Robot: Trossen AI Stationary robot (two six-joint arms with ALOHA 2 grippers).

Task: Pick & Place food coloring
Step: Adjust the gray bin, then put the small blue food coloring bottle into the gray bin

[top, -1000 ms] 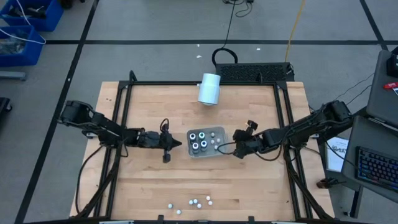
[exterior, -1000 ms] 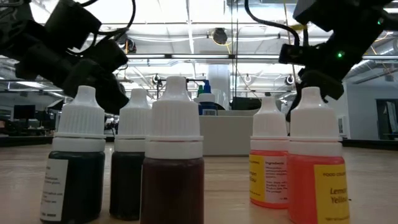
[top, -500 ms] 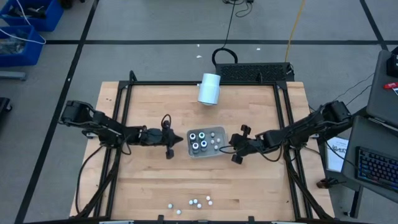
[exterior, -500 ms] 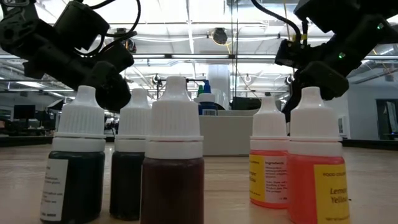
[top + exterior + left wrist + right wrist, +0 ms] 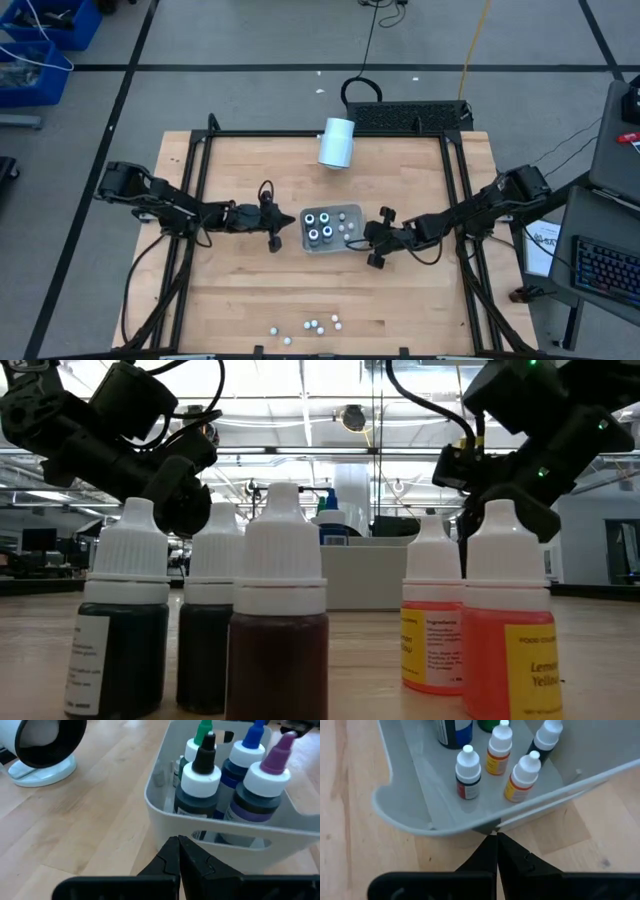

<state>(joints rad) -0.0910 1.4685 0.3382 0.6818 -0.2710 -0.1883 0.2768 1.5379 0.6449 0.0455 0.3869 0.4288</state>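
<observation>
1. Food coloring sits in two groups: larger dark round bottles with pale collars and coloured tips (image 5: 200, 780) plus four small white-capped dropper bottles (image 5: 495, 750) inside the pale grey rectangular plastic tray (image 5: 331, 228) at table centre; seven more small white-capped bottles (image 5: 310, 326) stand loose near the front edge of the light wooden table (image 5: 240, 300), well apart from the tray.
2. Left gripper (image 5: 273, 236) is just beside the tray's left end, fingers clenched, holding nothing. Its tips point at the tray wall (image 5: 210, 832).
3. Right gripper (image 5: 375, 250) is at the tray's right front corner, also clamped together and empty, tips touching or nearly touching the rim (image 5: 490, 822).
4. Risk: both sets of tips are pinched together, so neither can take a bottle. Going forward like this probably pushes the tray instead.
5. Risk: a shove from both ends could tilt or slide the tray and topple the tall narrow bottles inside.
6. Risk: the small bottles stand close together; opening the fingers among them may knock neighbours over.
7. White cylinder lying on its side (image 5: 336, 142) at the back is well clear.
</observation>
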